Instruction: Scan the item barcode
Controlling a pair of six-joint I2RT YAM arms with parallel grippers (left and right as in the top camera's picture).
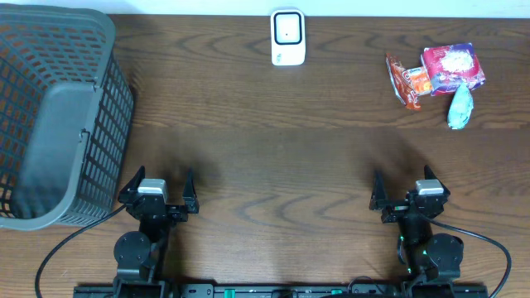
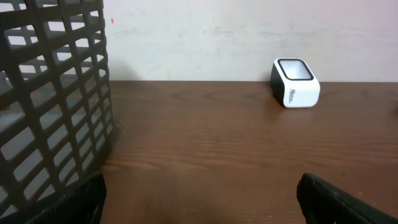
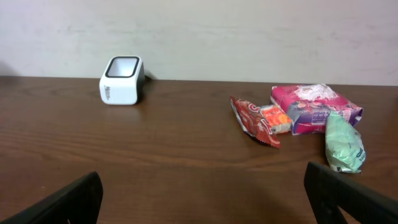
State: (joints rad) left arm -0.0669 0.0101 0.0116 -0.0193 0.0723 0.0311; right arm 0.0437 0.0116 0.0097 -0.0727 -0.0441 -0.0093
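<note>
Four packets lie bunched at the far right of the wooden table (image 1: pixel 273 141), well apart from both arms: a red snack packet (image 1: pixel 406 80), a small orange packet, a pink packet (image 1: pixel 453 68) touching it, and a pale green pouch (image 1: pixel 461 108) just beside the pink one on the robot's side. The white barcode scanner (image 1: pixel 288 37) stands at the middle of the far edge with its window facing up. Both arms sit at the near edge, the left gripper (image 1: pixel 160 184) just beside the grey plastic basket (image 1: pixel 116 91) and the right gripper (image 1: pixel 403 186) on the packets' side, each with jaws spread wide and holding nothing. Because the packets touch, a reach for one would likely nudge or drag a neighbour, and thin crinkly film could slip from a pinch or fold over its own code. A packet brought to the window with the code turned away or creased would probably not read, and a low carry might knock the light scanner askew. No barcode shows on any packet, so the side that must face the window is unknown, and the printing is too small to read. The basket runs off the frame's left edge, so its inside is only partly seen. The wrist views catch just the dark fingertips at their lower corners.
</note>
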